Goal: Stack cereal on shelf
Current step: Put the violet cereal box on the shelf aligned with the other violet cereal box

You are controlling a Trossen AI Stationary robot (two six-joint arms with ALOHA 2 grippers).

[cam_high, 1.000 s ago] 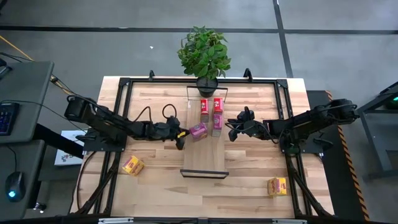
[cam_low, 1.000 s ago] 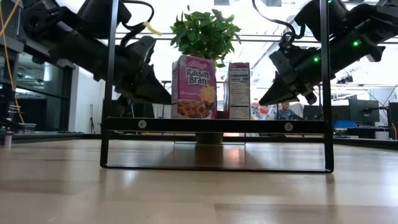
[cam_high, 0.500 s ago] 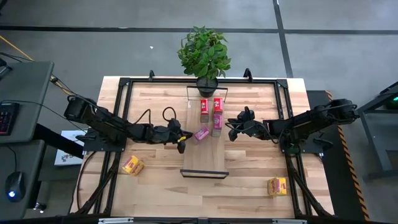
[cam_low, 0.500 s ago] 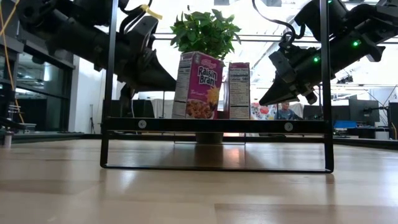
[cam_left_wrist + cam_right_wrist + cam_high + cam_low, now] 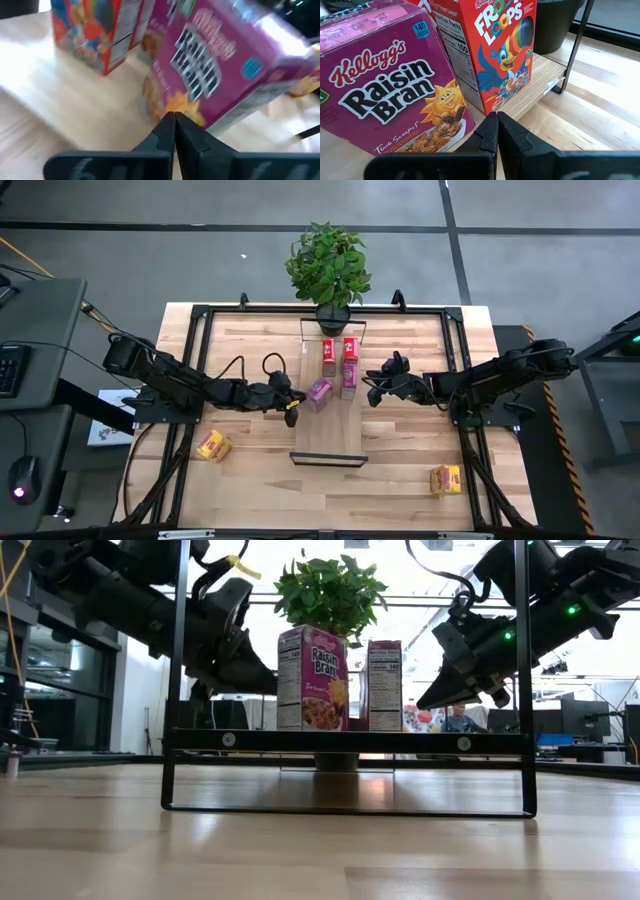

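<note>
The shelf (image 5: 328,435) lies in the table's middle. Two red cereal boxes (image 5: 338,349) stand at its far end, with a pink one (image 5: 349,376) in front of them. A second pink box (image 5: 319,391) stands upright on the plank's left side, turned at an angle (image 5: 312,678). My left gripper (image 5: 294,397) is shut, its tips at this box. My right gripper (image 5: 370,388) is shut and hovers just right of the first pink box (image 5: 395,85), a gap showing in the low view (image 5: 420,703). Two yellow boxes (image 5: 213,446) (image 5: 446,479) lie on the table. My left gripper has its shut fingertips (image 5: 174,119) against the turned pink box's printed front near its lower edge (image 5: 170,102). It comes slanting down from the table's left. The box stands upright with its bottom on the shelf plank.
A potted plant (image 5: 328,265) stands behind the shelf's far end. A black frame (image 5: 200,320) runs round the table's edge. The shelf's near half is bare wood (image 5: 328,425). The shelf's front bar (image 5: 345,741) crosses the low view.
The left pink box has turned about on the plank while staying upright: its front faced the near edge a second ago, and now it shows more of its side panel. My left gripper has kept at it, shifting slightly.
</note>
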